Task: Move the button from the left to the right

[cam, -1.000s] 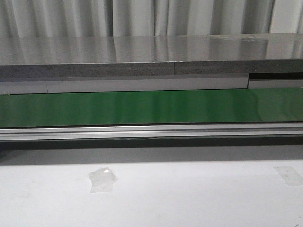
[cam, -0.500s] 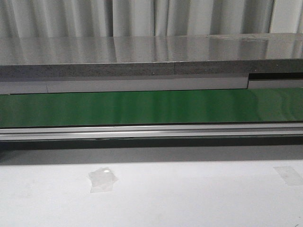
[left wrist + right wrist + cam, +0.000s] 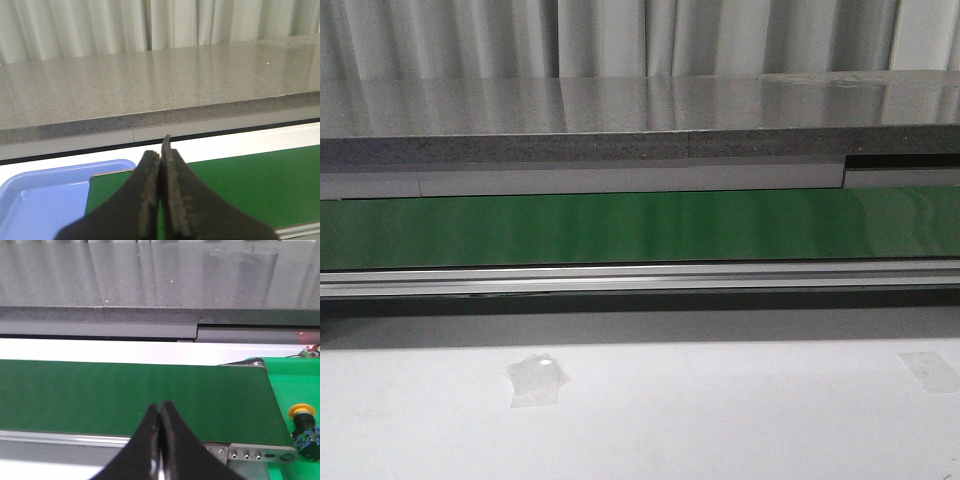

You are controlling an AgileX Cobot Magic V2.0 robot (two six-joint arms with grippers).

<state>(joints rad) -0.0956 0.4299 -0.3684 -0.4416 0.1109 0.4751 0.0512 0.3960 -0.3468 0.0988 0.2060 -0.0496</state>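
Note:
The button (image 3: 304, 430), a yellow cap on a black body with green-blue marks, shows only in the right wrist view. It stands on a green surface (image 3: 295, 375) just past the end of the green belt (image 3: 130, 390). My right gripper (image 3: 160, 407) is shut and empty over the belt's near rail, well away from the button. My left gripper (image 3: 161, 150) is shut and empty above the other end of the belt (image 3: 250, 185). Neither gripper nor the button shows in the front view.
A blue tray (image 3: 35, 205) lies beside the belt's end in the left wrist view. A grey stone counter (image 3: 640, 120) runs behind the belt (image 3: 640, 225). An aluminium rail (image 3: 640, 278) borders the belt in front. Two tape patches (image 3: 536, 380) lie on the white table.

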